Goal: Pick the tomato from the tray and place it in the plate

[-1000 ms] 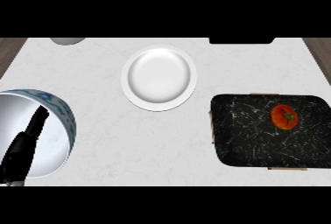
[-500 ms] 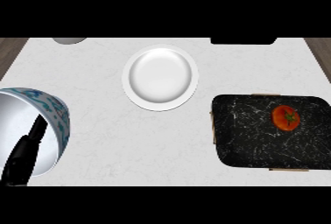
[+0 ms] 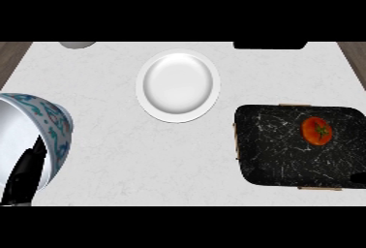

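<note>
We found the tomato (image 3: 316, 131) lying in the black marbled tray (image 3: 279, 155), toward its upper right part, stem side up and with nothing touching it. The tray sat at the right of the table (image 3: 143, 160). The white plate (image 3: 178, 86) stood apart from it, up and to the left, with bare table between them. That layout seemed to suit the job, as we judged the carry from tray to plate would be a short one, leftward and away from the robot, with nothing in the path. The plate held nothing, so we judged the task had not yet begun. At the left edge a large bowl (image 3: 53, 121) with a blue-green pattern on its outer wall was tipped so that its pale inside faced us. Across its lower part lay a black shape that we took for the left hand (image 3: 25, 174). We could not tell whether that hand was open or closed, nor whether it had hold of the bowl or only lay in front of it. The right hand, the nearer one to the tray, just showed its tip at the right edge, over the tray's lower right part. A grey object (image 3: 77, 44) and a dark object (image 3: 270, 45) sat at the table's far edge, well clear of the tomato.
</note>
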`<state>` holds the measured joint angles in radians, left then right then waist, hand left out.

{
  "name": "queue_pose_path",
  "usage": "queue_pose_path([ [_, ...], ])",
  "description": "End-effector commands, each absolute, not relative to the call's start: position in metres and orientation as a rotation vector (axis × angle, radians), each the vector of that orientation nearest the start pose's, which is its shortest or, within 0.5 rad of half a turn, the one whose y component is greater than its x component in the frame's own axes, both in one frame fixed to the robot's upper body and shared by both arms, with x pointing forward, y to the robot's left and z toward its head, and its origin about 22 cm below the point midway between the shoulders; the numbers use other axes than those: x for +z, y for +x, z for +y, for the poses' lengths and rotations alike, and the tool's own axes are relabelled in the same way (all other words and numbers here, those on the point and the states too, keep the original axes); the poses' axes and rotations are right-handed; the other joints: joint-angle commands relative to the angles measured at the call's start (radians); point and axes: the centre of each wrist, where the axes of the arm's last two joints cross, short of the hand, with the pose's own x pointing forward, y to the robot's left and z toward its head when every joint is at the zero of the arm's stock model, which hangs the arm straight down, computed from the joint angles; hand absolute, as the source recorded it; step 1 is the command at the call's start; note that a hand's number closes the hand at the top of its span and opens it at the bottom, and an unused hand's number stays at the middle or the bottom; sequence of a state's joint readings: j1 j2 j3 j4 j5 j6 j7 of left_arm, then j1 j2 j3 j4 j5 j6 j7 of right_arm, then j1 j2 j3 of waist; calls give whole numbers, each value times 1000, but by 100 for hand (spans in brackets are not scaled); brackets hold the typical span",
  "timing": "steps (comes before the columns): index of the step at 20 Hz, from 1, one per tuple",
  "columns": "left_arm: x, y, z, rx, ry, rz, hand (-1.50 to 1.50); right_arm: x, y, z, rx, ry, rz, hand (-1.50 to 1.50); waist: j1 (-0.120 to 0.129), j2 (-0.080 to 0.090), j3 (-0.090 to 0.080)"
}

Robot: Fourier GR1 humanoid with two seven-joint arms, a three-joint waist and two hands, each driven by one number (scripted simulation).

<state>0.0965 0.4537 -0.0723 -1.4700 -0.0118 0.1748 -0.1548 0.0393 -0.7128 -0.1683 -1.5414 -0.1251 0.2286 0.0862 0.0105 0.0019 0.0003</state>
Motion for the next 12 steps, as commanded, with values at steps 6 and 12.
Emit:
queue_pose_path([
  [6, 1, 208, 328, -281, 474, -1506, 0, 77, 274, -412, 560, -387, -1320, -150, -1, -2, 0],
  [12, 8, 224, 329, -277, 489, -1515, 0, 63, 276, -415, 611, -327, -1322, -150, -8, -2, 0],
])
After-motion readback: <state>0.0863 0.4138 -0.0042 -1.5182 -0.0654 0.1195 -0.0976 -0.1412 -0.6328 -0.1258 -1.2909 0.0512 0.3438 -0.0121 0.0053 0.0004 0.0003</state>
